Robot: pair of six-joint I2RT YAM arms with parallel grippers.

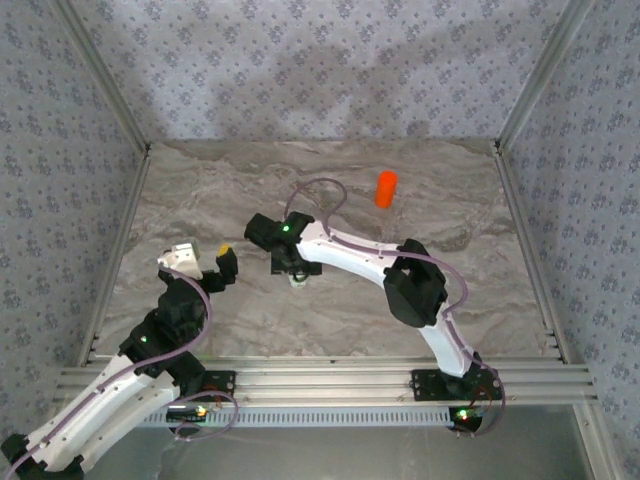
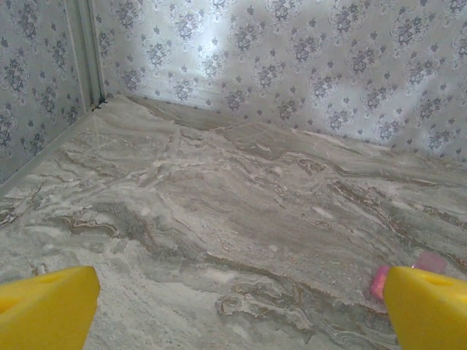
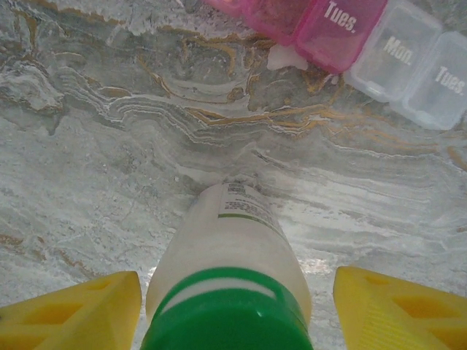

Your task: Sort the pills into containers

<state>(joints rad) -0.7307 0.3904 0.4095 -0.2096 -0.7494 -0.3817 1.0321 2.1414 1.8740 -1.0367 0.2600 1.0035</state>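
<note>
Now, on the far left, the left gripper [image 2: 237, 313] is seen held high over the marble table [image 2: 219, 182], its yellow fingers [image 2: 47, 306] spread as wide as can be with nothing caught between them. It is judged a waiting pose, parked clear of the other arm. A pink scrap [image 2: 379, 281] is glimpsed just beside its right-hand finger; what it is cannot be told from there.

Across to the middle: the right gripper [image 3: 237, 313] is brought in from above over a white bottle [image 3: 230, 233] with a green cap [image 3: 226, 324], apparently stood upright on the table. The jaws are set apart on either side of it, with a sliver of table showing past the right flank, so no pinch is made yet. The straddle is presumably lined up for a grasp of the pill supply.

Just beyond the bottle, the pill box [image 3: 343, 29] is laid flat, pink compartments marked "Tues." next to clear ones marked "Mon." and "Tues.". It is placed near, it seems, so that pills need little travel. A little right of centre and well apart, an orange bottle [image 1: 386, 188] is stood toward the back.
</note>
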